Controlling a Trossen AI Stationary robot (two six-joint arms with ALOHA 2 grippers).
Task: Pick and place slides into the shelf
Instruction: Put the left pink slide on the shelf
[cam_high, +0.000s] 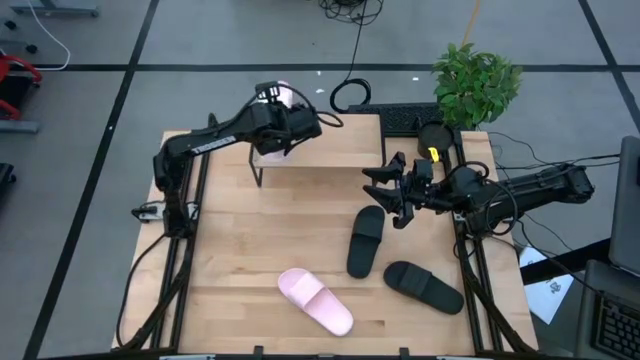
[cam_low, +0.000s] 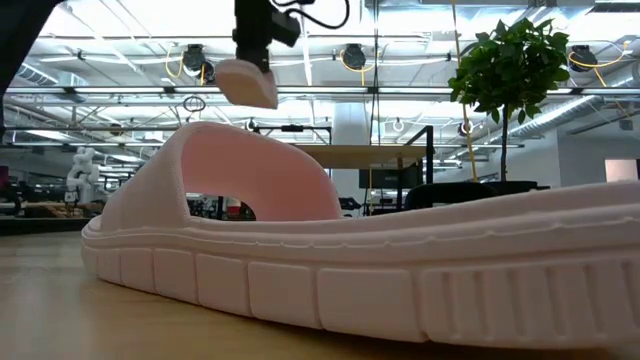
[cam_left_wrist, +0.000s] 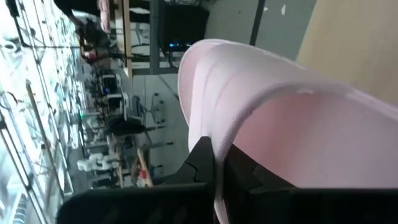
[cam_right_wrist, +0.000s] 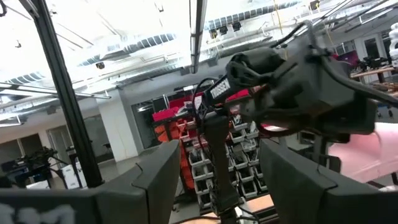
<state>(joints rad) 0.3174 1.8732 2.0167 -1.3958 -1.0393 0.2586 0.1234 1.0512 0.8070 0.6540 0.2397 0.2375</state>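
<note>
My left gripper (cam_high: 283, 118) is over the left end of the shelf (cam_high: 340, 145), a light wooden board on thin black legs, and is shut on a pale pink slide (cam_high: 281, 95). In the low view this slide (cam_low: 248, 84) hangs high under the gripper (cam_low: 255, 45). The second pink slide (cam_high: 315, 300) lies sole-down near the table's near edge and fills the low view (cam_low: 300, 250). Two black slides (cam_high: 366, 240) (cam_high: 423, 287) lie sole-down on the table's right half. My right gripper (cam_high: 387, 197) is open, above the table just beyond the farther black slide. My left gripper holds the pink slide by its rim (cam_left_wrist: 214, 134), pinched between the two fingers; one dark finger (cam_left_wrist: 202, 165) shows on each side of the pink edge. The fingers come mostly from the side, tilted down. The slide is lifted clear, tilted, and hangs below the gripper above the shelf's left end.
A potted green plant (cam_high: 476, 82) and a black keyboard (cam_high: 410, 118) stand at the table's far right, to the right of the shelf. The right wrist view looks past its open fingers (cam_right_wrist: 217, 186) at the left arm (cam_right_wrist: 292, 93). Bare wooden tabletop (cam_high: 250, 230) lies in front of the shelf.
</note>
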